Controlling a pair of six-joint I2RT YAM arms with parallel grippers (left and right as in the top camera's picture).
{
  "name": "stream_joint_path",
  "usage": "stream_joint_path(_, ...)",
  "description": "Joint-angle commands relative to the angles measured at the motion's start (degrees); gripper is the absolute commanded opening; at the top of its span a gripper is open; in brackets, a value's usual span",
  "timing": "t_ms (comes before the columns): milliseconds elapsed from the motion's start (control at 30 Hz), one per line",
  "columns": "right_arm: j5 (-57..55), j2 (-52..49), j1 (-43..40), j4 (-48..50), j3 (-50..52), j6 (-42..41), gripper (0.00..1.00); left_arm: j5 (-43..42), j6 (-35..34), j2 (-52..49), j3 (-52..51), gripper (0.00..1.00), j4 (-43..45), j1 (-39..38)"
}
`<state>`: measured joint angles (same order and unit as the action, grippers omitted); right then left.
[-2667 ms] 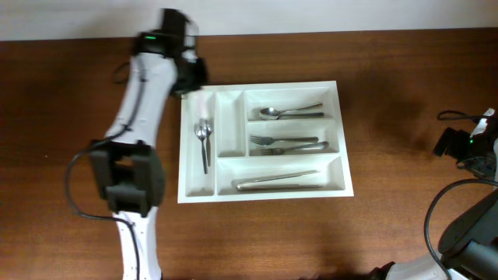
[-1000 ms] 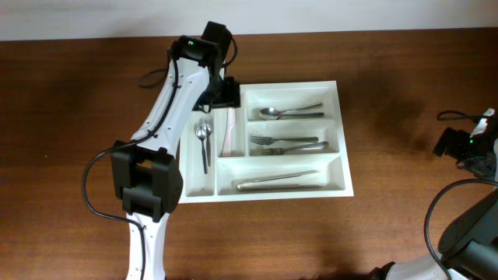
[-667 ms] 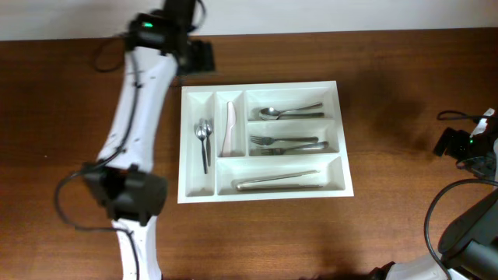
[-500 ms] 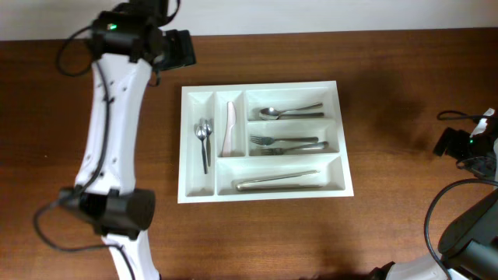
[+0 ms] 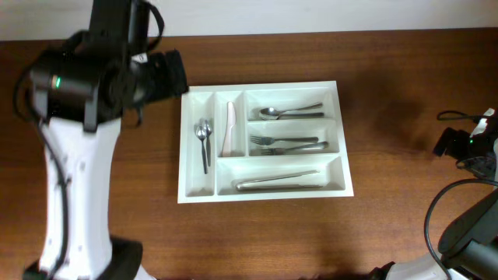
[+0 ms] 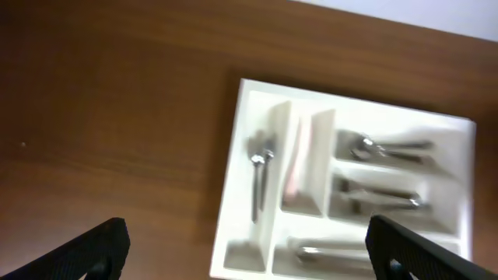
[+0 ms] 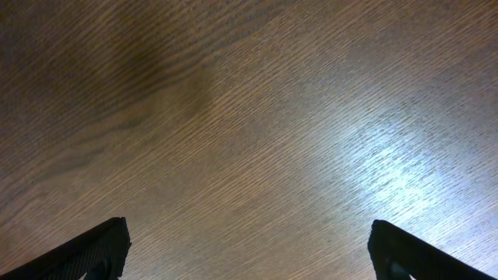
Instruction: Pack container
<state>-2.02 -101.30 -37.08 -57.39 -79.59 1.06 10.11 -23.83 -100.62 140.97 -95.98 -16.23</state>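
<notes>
The container [image 5: 264,195] is a white five-compartment tray in the middle of the table. Its left narrow slot holds two small spoons [image 5: 204,140], and the second narrow slot holds a pale knife-shaped piece [image 5: 229,128]. The wide slots hold spoons [image 5: 288,112], forks [image 5: 288,144] and knives [image 5: 278,182]. My left gripper [image 5: 171,74] hangs high above the table, off the tray's top-left corner, open and empty. In the left wrist view the gripper [image 6: 249,257] looks down on the container [image 6: 232,187] from well above. My right gripper [image 7: 249,253] is open over bare wood.
My right arm [image 5: 459,148] rests at the far right edge with cables around it. The left arm's white links [image 5: 74,179] stand tall over the table's left side. A pale wall runs along the table's back edge.
My left gripper let the pale piece go in the second narrow slot, then drew back up and to the left, away from the tray. The right arm has not moved.
</notes>
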Motion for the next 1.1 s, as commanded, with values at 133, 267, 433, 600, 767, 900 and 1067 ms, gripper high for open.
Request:
stream_joint_path(133, 0.3, 0.9, -0.1, 0.0, -0.1, -0.5, 0.99, 5.7, -3.8, 10.6, 0.1, 0.99, -0.7, -13.3)
stream_joint_path(267, 0.3, 0.9, -0.1, 0.0, -0.1, -0.5, 0.99, 6.2, -3.8, 16.1, -3.1, 0.99, -0.7, -20.3)
stream_joint_path(433, 0.3, 0.9, -0.1, 0.0, -0.1, -0.5, 0.99, 8.4, -9.0, 28.6, -13.6, 0.99, -0.7, -26.6)
stream_joint_path(600, 0.3, 0.9, -0.1, 0.0, -0.1, -0.5, 0.99, 12.3, -15.4, 44.8, -26.8, 0.99, -0.7, -27.3)
stream_joint_path(767, 0.3, 0.9, -0.1, 0.0, -0.1, -0.5, 0.99, 12.3, -15.5, 55.4, -34.9, 0.99, -0.7, -27.3)
stream_joint_path(900, 0.3, 0.9, -0.1, 0.0, -0.1, -0.5, 0.99, 12.5, -14.3, 58.3, -36.0, 0.99, -0.7, -27.3)
stream_joint_path(1067, 0.3, 0.9, -0.1, 0.0, -0.1, -0.5, 0.99, 14.9, -13.6, 58.5, -36.6, 0.99, -0.5, -27.3)
